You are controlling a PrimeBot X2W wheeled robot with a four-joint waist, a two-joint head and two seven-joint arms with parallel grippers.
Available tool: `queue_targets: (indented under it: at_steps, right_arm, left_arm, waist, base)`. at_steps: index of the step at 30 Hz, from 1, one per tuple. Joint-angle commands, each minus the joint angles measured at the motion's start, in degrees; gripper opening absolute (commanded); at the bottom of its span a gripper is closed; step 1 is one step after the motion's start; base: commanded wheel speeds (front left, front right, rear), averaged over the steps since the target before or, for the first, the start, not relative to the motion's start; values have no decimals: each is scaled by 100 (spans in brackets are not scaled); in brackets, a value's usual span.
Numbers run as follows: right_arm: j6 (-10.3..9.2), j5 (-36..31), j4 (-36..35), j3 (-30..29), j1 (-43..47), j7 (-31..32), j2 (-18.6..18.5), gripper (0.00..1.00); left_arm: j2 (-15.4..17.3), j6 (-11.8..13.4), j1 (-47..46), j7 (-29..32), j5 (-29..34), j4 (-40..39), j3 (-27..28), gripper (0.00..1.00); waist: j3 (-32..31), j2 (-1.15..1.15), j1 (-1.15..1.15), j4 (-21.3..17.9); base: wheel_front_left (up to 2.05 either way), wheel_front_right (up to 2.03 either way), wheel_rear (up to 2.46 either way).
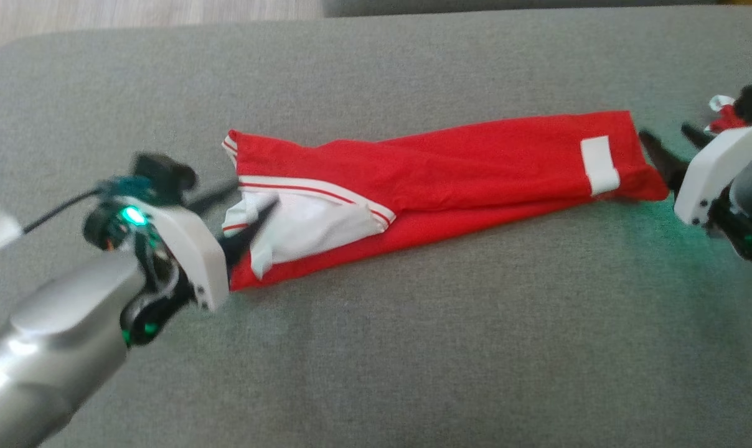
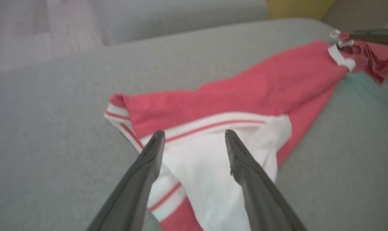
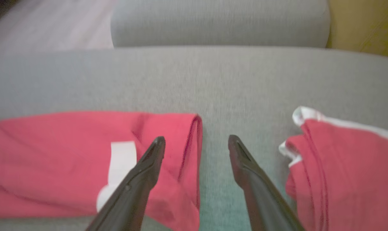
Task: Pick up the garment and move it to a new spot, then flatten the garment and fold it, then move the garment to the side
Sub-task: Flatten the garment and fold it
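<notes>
I am seeing the red garment (image 1: 451, 168) lying long across the grey cushion (image 1: 413, 323); my left claw (image 2: 194, 133) is standing wide over its white end; my right claw (image 3: 196, 138) is standing wide too, one finger over the red end, one over bare cushion.

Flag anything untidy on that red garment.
The garment has its left end flipped open: the white lining shows, rumpled and askew, while the rest lies flat in a long strip.
</notes>
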Motion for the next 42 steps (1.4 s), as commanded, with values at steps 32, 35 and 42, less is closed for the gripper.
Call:
queue_targets:
  at_steps: [32,35,42]
  right_arm:
    - [20,-4008,-2420,-4719,3334,-2352,2930,100]
    - [20,-4156,-2413,-4734,3318,-2352,2964,100]
    - [20,-4684,-1921,-5072,2768,-2216,2964,100]
  left_arm:
    - [-2731,512,3789,-2126,4101,-747,5989,100]
    - [-2854,322,3780,-2126,4285,-661,6146,100]
    - [-3013,89,3546,-2126,4547,-525,6294,100]
  waist:
    - [-1175,0,0,-248]
    - [-1106,0,0,-232]
    - [-795,0,0,-126]
  base:
    - [0,0,0]
    - [0,0,0]
    - [0,0,0]
